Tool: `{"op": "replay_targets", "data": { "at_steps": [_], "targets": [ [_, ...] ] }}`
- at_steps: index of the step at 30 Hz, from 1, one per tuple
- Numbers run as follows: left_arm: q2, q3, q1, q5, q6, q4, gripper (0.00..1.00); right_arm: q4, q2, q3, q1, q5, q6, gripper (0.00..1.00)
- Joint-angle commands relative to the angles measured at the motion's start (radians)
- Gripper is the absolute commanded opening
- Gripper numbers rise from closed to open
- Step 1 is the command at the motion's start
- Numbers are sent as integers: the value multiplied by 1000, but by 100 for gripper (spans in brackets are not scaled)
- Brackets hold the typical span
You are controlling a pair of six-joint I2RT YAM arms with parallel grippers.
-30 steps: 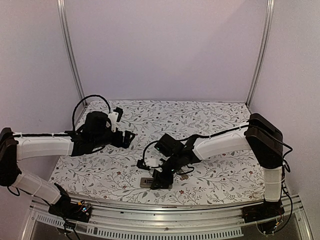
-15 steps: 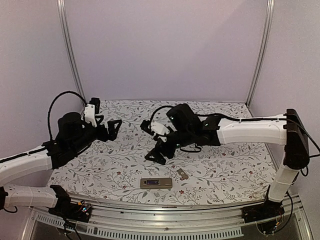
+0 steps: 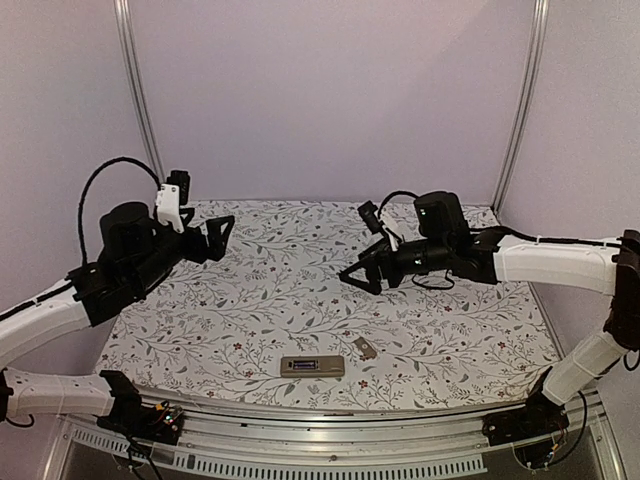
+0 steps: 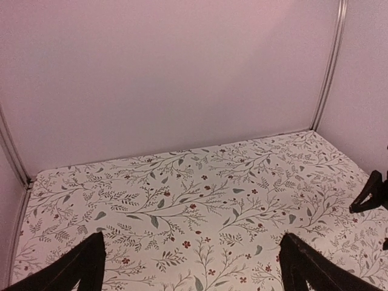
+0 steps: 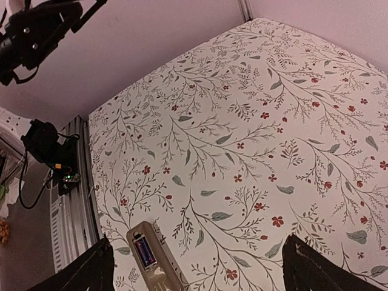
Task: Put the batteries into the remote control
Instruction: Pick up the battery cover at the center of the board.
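The remote control [image 3: 312,366] lies on the floral worktop [image 3: 280,300]; the left gripper [image 3: 213,238] and right gripper [image 3: 360,280] hover spread wide, empty.

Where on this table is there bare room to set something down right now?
The cloth-covered table is bare across its middle, between the left gripper and right gripper, and along the back wall. The only crowded spot is front centre, where the remote control and a small flat piece lie close together.
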Motion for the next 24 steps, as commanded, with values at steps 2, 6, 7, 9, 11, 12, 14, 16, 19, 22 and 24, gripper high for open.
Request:
{"op": "replay_targets", "data": {
  "at_steps": [2, 6, 7, 9, 11, 12, 14, 16, 19, 22, 24],
  "targets": [
    [74, 159, -9, -41, 123, -215, 100, -158, -90, -23, 6, -91, -356, 93],
    [158, 204, 46, -122, 189, -226, 100, -270, -73, -22, 7, -49, -556, 92],
    [182, 210, 76, -114, 190, -223, 100, -299, -65, -24, 7, -27, -601, 92],
    [228, 228, 159, -43, 174, -227, 100, -350, -43, -23, 7, 9, -658, 91],
    [267, 241, 240, 56, 122, -225, 100, -416, -21, -14, 7, 31, -717, 89],
    [282, 242, 268, 95, 105, -220, 100, -449, -6, -9, 7, 43, -745, 87],
    [301, 235, 304, 144, 89, -203, 100, -507, 14, -5, 10, 80, -789, 84],
    [306, 224, 325, 182, 66, -197, 100, -550, 33, -13, 13, 120, -823, 80],
    [298, 199, 349, 237, 49, -176, 100, -563, 48, -44, 20, 169, -886, 76],
    [293, 196, 357, 258, 55, -180, 100, -514, 52, -73, 27, 149, -940, 69],
    [291, 196, 361, 267, 58, -182, 100, -456, 58, -89, 32, 125, -999, 65]
  ]
}}
